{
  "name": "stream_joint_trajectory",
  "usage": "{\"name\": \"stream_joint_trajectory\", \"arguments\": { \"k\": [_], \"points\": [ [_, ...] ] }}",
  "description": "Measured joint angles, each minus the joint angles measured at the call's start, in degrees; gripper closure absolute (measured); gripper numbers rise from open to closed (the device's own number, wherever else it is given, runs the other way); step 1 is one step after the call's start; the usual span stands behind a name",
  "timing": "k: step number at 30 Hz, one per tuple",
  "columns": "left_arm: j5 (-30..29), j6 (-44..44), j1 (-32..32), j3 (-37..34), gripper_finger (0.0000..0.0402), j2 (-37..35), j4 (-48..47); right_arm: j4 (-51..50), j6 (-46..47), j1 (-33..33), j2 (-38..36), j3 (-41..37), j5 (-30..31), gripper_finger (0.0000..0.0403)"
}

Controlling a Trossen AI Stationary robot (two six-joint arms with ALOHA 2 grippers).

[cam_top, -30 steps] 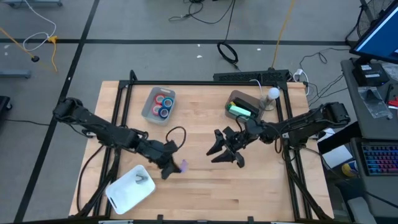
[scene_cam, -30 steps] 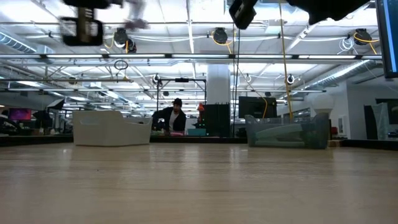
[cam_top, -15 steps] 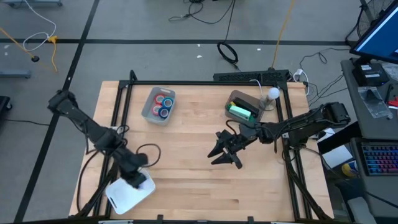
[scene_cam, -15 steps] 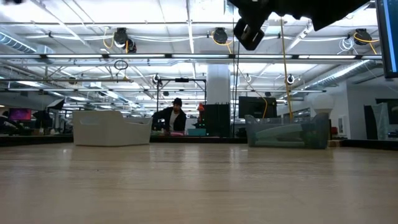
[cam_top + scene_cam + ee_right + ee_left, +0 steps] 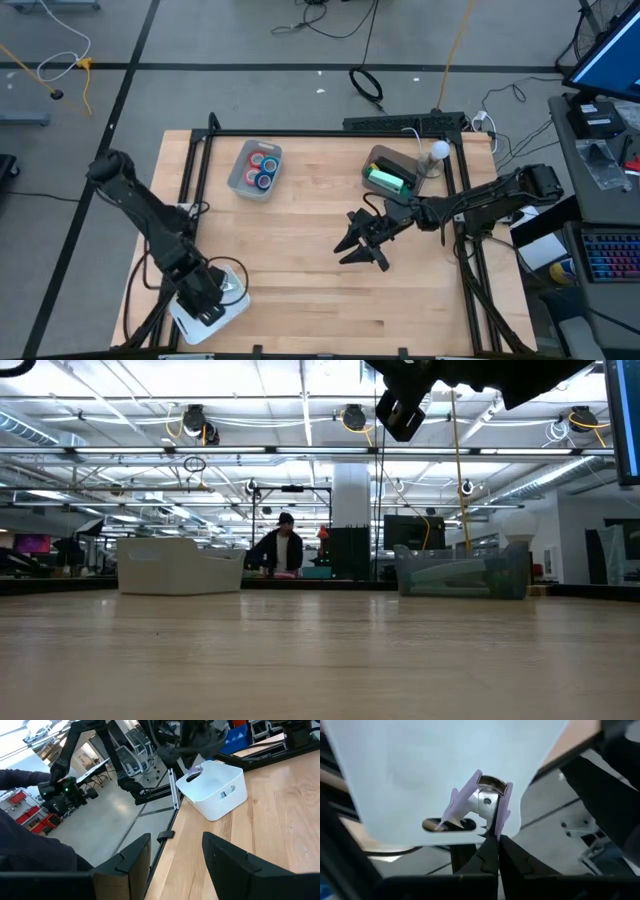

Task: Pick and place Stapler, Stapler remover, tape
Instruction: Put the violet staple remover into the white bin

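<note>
High view: tape point(image 5: 264, 167) in grey bin point(image 5: 240, 180).

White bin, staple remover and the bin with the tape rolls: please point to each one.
white bin point(image 5: 195, 318), high view, on its bare rim at the near left.
staple remover point(image 5: 481, 802), left wrist view, on its metal hinge.
tape bin point(image 5: 240, 170), high view, on its left wall.

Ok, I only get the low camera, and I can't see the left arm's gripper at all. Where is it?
Observer: The left gripper hangs over the white bin on the left arm's side of the table.
Operator: Is it holding anything?
Observer: Yes, it is shut on the purple staple remover.
Operator: And where's the tape?
Observer: Four tape rolls, red and blue, lie in the grey bin.
</note>
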Motion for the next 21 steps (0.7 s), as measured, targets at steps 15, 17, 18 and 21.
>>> {"name": "stream_joint_trajectory", "arguments": {
  "k": [15, 17, 18, 21],
  "points": [
    [-2.52, -0.39, 0.15, 0.01, 0.0401, 11.63, 0.27, 0.0, 0.4, 0.0, 0.01, 0.0, 0.16, 0.0232],
    [-3.5, -1.09, -0.02, 0.0, 0.0401, 12.07, -0.16, 0.01, 0.4, 0.0, 0.01, 0.0, 0.14, 0.0232],
    [-4.03, -1.17, -0.07, 0.01, 0.0401, 12.28, -0.33, 0.0, 0.42, 0.0, 0.0, 0.0, 0.16, 0.0232],
    [-5.21, -1.27, -0.07, 0.01, 0.0401, 13.23, -0.91, 0.04, 0.42, 0.0, 0.0, 0.0, 0.15, 0.0232]
  ]
}}
